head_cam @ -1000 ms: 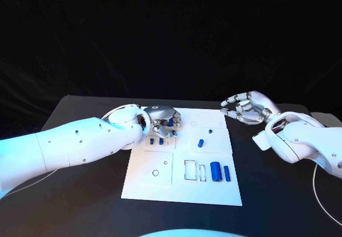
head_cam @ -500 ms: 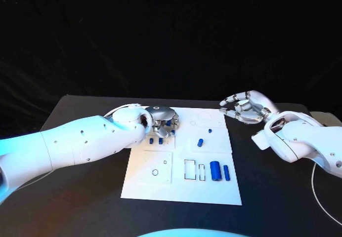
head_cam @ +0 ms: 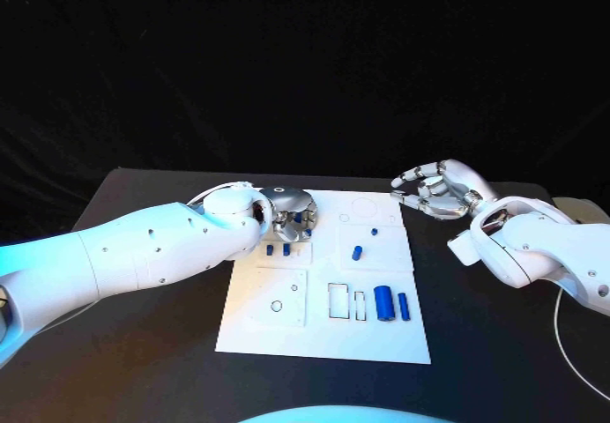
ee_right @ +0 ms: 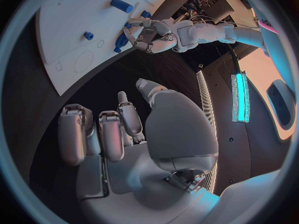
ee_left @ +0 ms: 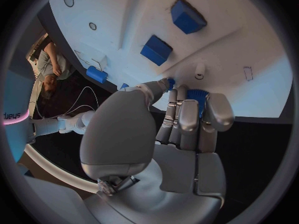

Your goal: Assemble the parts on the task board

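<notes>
The white task board [head_cam: 382, 344] lies mid-table. My left hand [head_cam: 293, 216] hovers over its far left corner, and in the left wrist view the thumb and fingers pinch a small ridged blue part [ee_left: 194, 95] just above the board [ee_left: 249, 45]. Two blue blocks [ee_left: 156, 50] stand in the board close ahead of those fingers; in the head view they sit just below the hand [head_cam: 278, 251]. My right hand [head_cam: 436, 192] hangs off the board's far right corner, fingers loosely curled and holding nothing [ee_right: 124, 134].
On the board lie a thick blue cylinder [head_cam: 383, 305] and a slim one [head_cam: 405, 307] beside outlined slots, a short blue piece [head_cam: 359, 255] and a tiny peg [head_cam: 375, 233]. Black table [head_cam: 140, 352] surrounds the board.
My left hand has sunk slightly; the right hand has stayed still. The left hand keeps its pinch on the blue part; the parts on the board lie as before.
</notes>
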